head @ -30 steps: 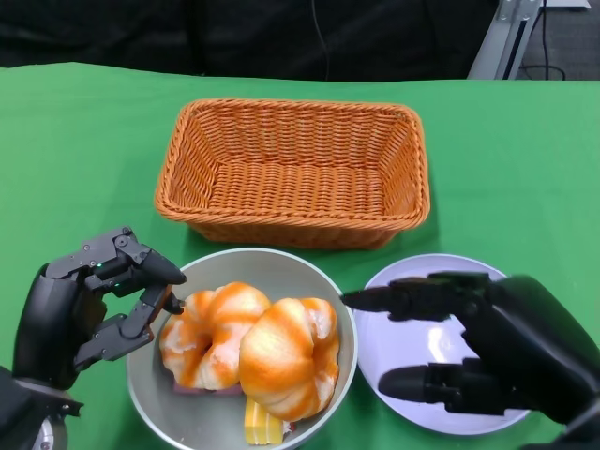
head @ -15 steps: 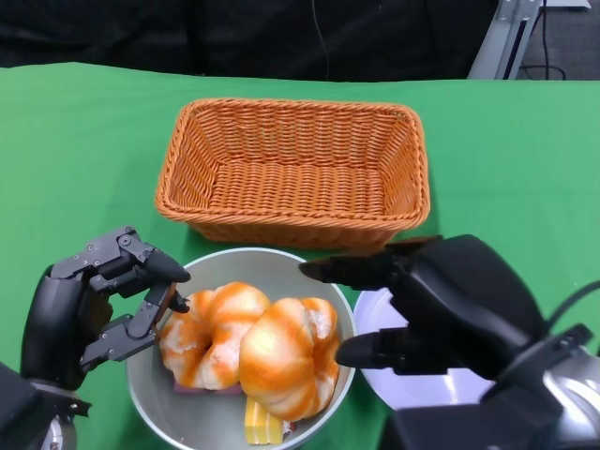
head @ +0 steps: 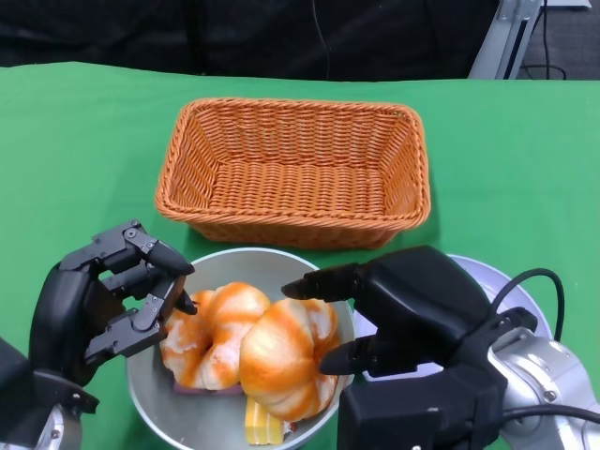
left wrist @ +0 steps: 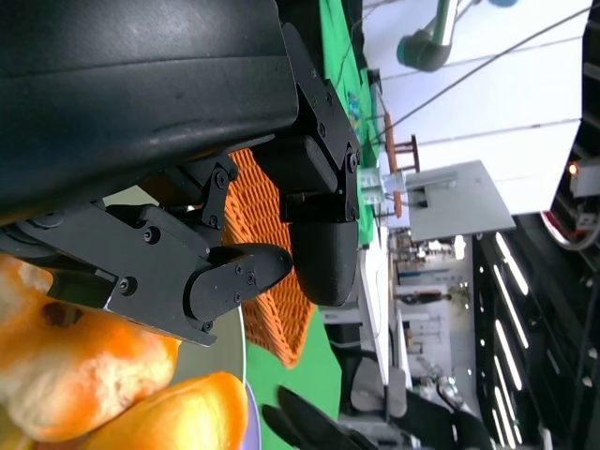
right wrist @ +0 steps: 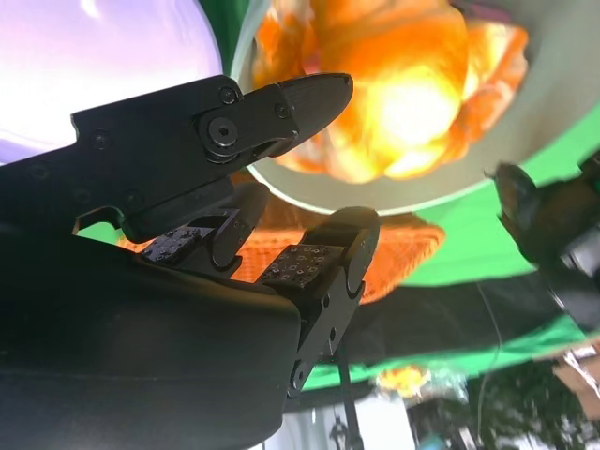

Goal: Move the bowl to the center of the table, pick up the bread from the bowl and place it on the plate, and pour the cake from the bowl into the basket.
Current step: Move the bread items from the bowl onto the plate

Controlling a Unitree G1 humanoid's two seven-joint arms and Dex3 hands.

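Note:
A grey bowl (head: 246, 256) sits near the table's front, before the wicker basket (head: 295, 173). Two glazed orange bread pieces (head: 281, 356) fill it, and a yellow cake slice (head: 263, 427) peeks from under them. My right hand (head: 398, 314) reaches over the bowl's right rim, fingers spread, tips on either side of the right bread piece (right wrist: 403, 84) without closing on it. It covers most of the white plate (head: 502, 286). My left hand (head: 98, 305) hovers at the bowl's left rim with fingers curled but apart, holding nothing (left wrist: 187, 141).
The basket is empty and stands just behind the bowl. Green cloth covers the table (head: 75, 141), with free room on both sides of the basket. A metal stand (head: 511, 33) is past the far right edge.
My right hand has swung left from above the plate to the bowl's right rim, beside the bread. My left hand has crept slightly toward the bowl. Bowl and bread have not moved.

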